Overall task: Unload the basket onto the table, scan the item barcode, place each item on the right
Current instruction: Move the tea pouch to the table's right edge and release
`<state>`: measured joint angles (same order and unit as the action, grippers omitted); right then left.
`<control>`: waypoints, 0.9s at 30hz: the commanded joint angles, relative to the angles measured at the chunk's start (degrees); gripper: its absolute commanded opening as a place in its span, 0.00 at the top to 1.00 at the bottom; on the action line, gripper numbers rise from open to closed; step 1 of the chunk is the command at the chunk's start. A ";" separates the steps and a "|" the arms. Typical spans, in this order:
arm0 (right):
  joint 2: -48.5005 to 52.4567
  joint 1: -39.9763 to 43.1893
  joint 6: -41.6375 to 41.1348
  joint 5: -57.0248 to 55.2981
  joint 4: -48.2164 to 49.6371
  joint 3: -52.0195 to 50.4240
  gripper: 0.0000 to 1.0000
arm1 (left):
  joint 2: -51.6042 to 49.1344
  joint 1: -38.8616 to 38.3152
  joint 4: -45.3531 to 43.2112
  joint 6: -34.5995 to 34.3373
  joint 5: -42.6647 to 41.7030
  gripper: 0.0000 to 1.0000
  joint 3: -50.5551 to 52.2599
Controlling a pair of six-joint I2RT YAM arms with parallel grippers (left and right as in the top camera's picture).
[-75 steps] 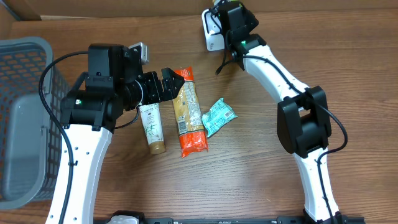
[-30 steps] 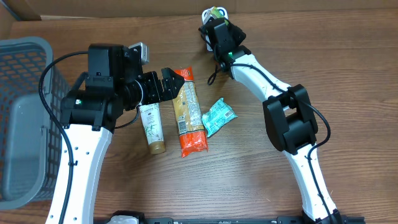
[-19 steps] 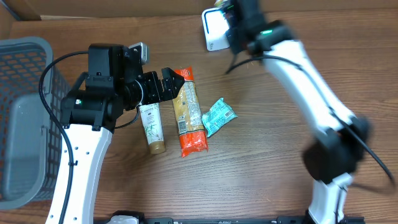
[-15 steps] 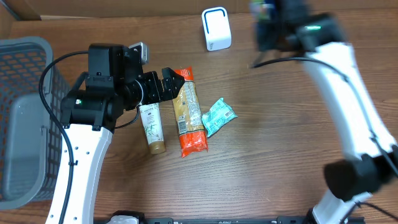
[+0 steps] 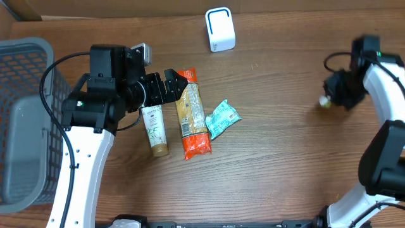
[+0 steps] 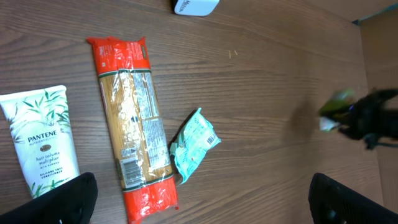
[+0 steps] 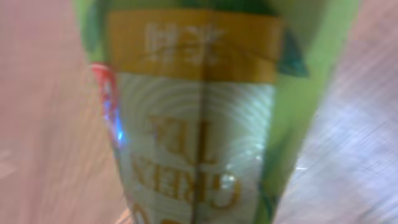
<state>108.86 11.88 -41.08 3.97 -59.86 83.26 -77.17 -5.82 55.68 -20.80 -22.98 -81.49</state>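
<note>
Green tea packet point(image 7: 199, 124) sits clamped in the right end effector point(image 5: 334, 95), at the right side of the table point(image 5: 272, 158), well apart from the white scanner point(image 5: 219, 29); left end effector point(image 6: 202, 198) gapes wide.

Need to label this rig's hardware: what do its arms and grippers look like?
Left arm and right arm: smooth white links, boxy black joint housings, loose black cables, small green lights. Left gripper: black, blocky fingers.

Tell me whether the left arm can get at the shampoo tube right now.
Probably yes: the left gripper hangs open high above the shampoo tube, nothing lies on it, and the pasta pack only sits alongside.
</note>
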 commanded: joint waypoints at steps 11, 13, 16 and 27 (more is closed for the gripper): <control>-1.11 3.15 0.63 1.55 6.03 -9.38 0.20 | -0.42 -0.20 -0.22 1.09 -0.79 0.00 -1.16; -1.18 3.26 3.85 4.50 2.99 -7.08 0.18 | -0.42 -0.20 -0.22 1.09 -0.79 0.00 -1.16; -1.62 2.91 9.53 8.70 -2.27 -1.33 0.18 | -0.42 -0.20 -0.22 1.09 -0.79 0.01 -1.16; -1.75 -14.34 28.09 13.27 -12.90 14.32 0.02 | -0.42 -0.20 -0.22 1.09 -0.79 0.00 -1.16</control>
<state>107.94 2.98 -18.31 15.55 -74.02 97.62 -77.19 -5.82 55.64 -20.78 -22.98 -81.49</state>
